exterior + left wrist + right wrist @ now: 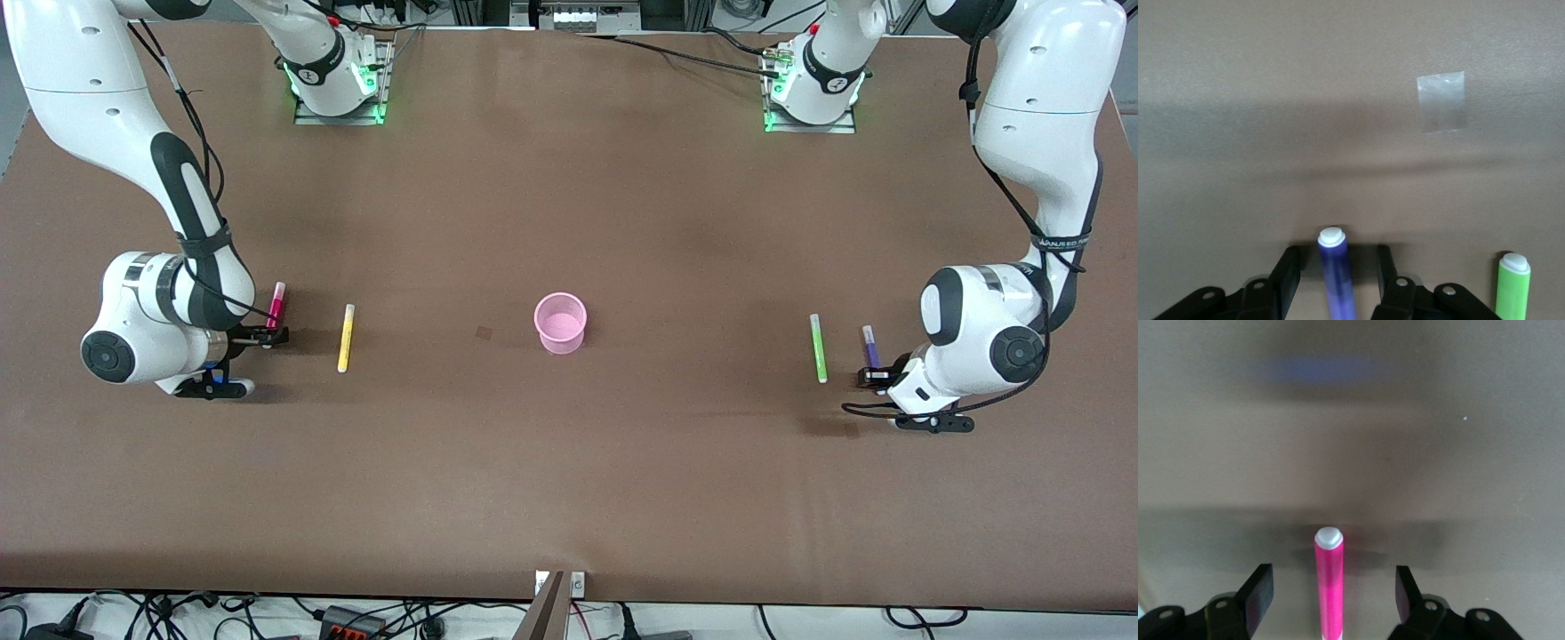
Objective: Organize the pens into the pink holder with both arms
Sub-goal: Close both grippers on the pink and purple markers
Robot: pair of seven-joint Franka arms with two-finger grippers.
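The pink holder point(561, 323) stands upright in the middle of the table with nothing in it. The magenta pen point(277, 304) point(1329, 587) lies flat at the right arm's end, and my right gripper point(271, 336) point(1333, 579) is low over it, open, one finger on each side with wide gaps. The yellow pen point(345, 338) lies beside it, toward the holder. At the left arm's end, my left gripper point(876, 375) point(1337, 260) straddles the purple pen point(870, 347) point(1337, 280), open, with a narrow gap on each side. Beside it lies the green pen point(818, 348) point(1513, 287).
A small grey square of tape point(1442, 101) is stuck to the brown table point(569, 480) close to the left gripper. A small dark mark point(483, 332) sits beside the holder. Both arm bases stand along the table's edge farthest from the front camera.
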